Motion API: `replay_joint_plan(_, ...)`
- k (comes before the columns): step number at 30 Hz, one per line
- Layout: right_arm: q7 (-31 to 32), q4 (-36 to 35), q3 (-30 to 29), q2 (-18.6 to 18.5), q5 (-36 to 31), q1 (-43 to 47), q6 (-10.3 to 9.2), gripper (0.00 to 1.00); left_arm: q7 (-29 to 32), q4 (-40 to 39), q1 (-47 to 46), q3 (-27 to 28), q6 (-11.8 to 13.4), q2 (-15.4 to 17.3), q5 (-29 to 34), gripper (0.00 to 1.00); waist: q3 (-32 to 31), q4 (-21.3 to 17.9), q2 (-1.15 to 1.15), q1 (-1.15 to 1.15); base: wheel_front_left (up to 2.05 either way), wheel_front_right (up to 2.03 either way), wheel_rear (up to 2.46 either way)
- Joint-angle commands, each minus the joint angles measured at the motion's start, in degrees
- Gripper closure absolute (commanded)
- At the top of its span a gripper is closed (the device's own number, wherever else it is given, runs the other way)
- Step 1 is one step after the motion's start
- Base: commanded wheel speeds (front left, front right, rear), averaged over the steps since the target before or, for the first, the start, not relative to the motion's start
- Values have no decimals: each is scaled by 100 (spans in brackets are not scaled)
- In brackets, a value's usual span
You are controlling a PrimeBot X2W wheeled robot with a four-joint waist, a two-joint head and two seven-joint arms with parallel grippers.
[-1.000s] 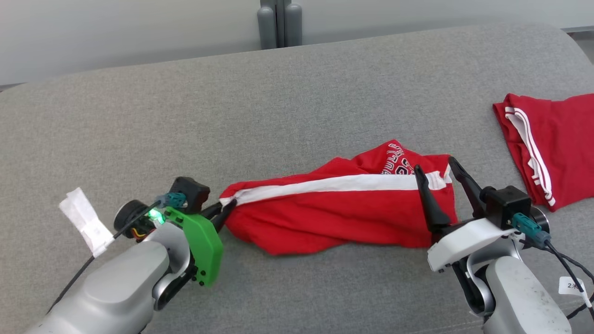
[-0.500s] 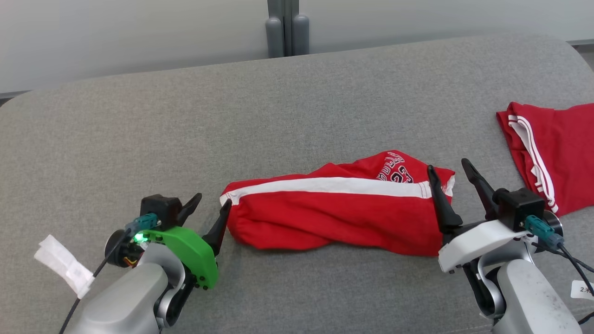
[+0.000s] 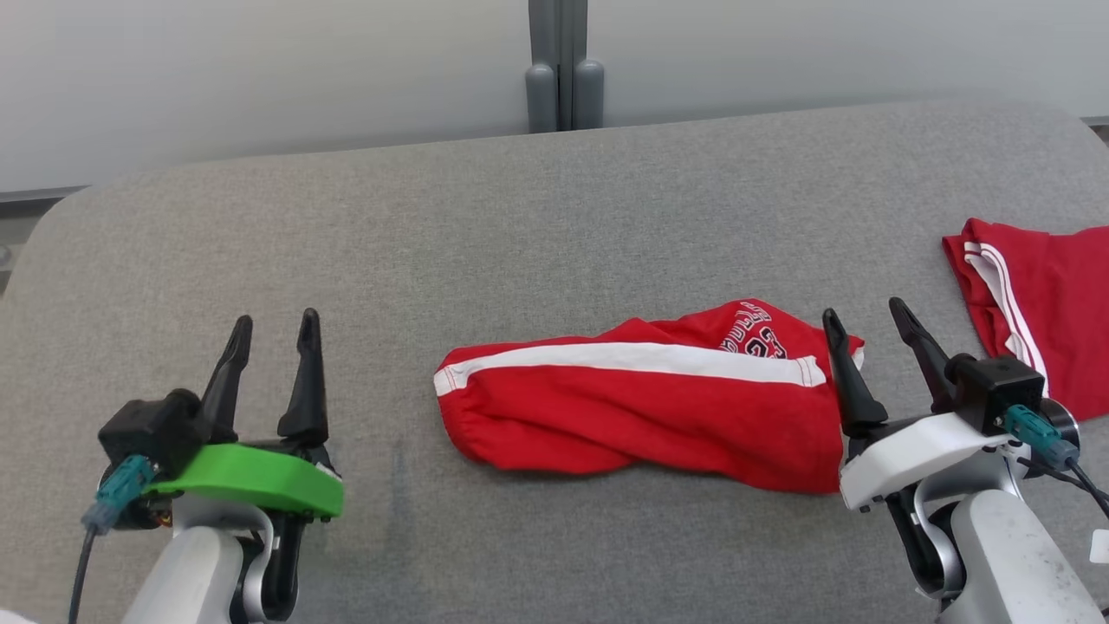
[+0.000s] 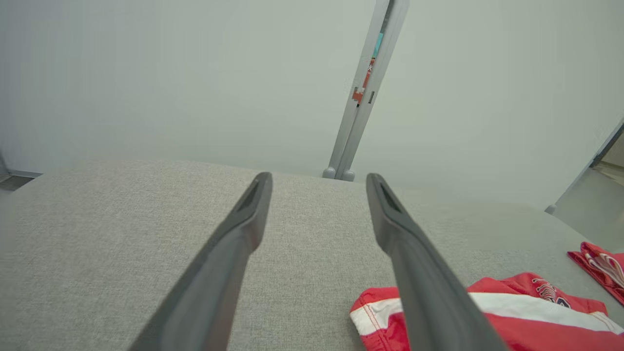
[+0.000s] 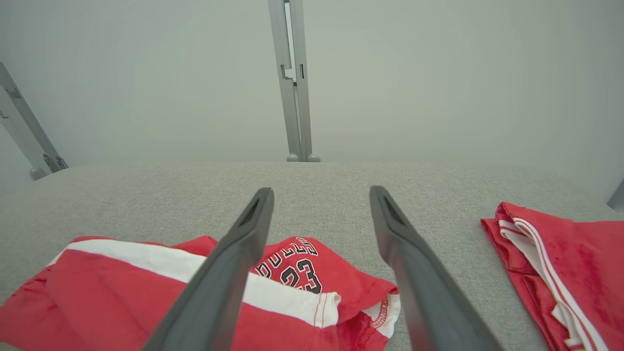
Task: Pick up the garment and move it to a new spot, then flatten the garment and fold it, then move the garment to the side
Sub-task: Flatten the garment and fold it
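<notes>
Here, left jaws and right jaws apart, empty; red garment (image 3: 641, 416) between them.

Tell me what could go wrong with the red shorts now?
The red shorts lie bunched and twisted on the gray cushion; folding them like this would likely trap wrinkles.
The right gripper, open, sits between the shorts and another red garment, so it might grab the wrong one.
The left gripper, open, is well apart from the shorts, so one-sided pulling could drag them.

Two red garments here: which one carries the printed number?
The crumpled middle garment, with one broad white stripe; the far-right garment has thin double stripes and no visible print.
</notes>
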Motion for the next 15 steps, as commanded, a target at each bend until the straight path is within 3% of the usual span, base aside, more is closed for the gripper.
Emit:
replay_joint_plan(1,26,-22,-22,2,-44,77,-9,0,-13,-68,189,224,-70,-109,189,0,-48,17,0,0,0,0,0)
replay_joint_plan(8,131,-32,-109,-11,-20,124,-10,0,-13,-94,727,1206,-473,-608,920,0,-234,20,0,0,0,0,0)
replay_joint_plan(15,295,17,-161,35,-45,258,-9,0,-14,190,910,1570,-741,-845,1316,0,-351,23,0,0,0,0,0)
